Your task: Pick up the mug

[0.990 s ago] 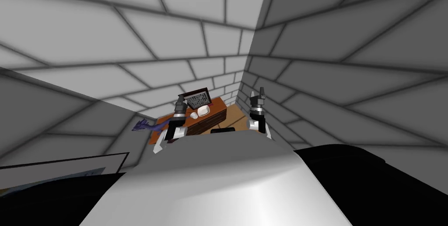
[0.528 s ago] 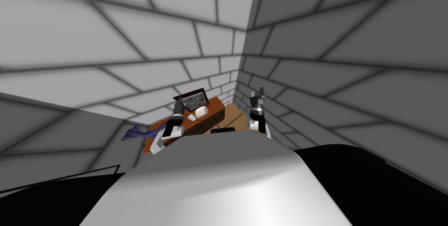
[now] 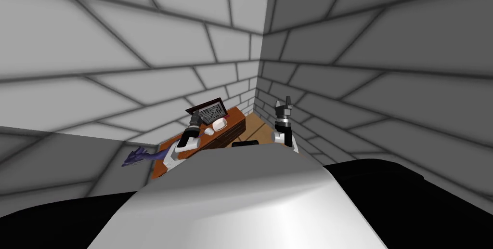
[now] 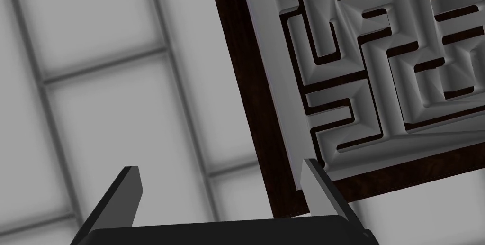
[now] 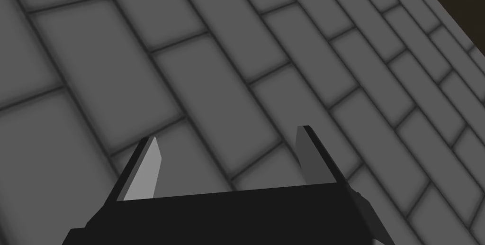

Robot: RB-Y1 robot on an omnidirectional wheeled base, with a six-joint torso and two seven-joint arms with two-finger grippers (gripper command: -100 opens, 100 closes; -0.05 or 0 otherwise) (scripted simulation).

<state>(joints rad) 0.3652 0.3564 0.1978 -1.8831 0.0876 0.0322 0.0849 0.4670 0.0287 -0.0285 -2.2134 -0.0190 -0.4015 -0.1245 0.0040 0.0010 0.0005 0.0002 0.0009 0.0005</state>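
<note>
Mug [image 3: 220,124]: plain white, rounded.

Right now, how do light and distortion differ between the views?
Head view: the wide lens splays the tiled walls to the corners; the left wall is bright, the right one shaded. Left wrist view: the grey maze panel in a dark frame shows relief shadows. Right wrist view: dim throughout.

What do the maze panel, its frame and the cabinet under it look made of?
Maze panel: matte grey, carved relief; stone or plastic, unclear. Frame: dark wood, faint grain. Cabinet: reddish-brown wood, going by colour alone.
</note>
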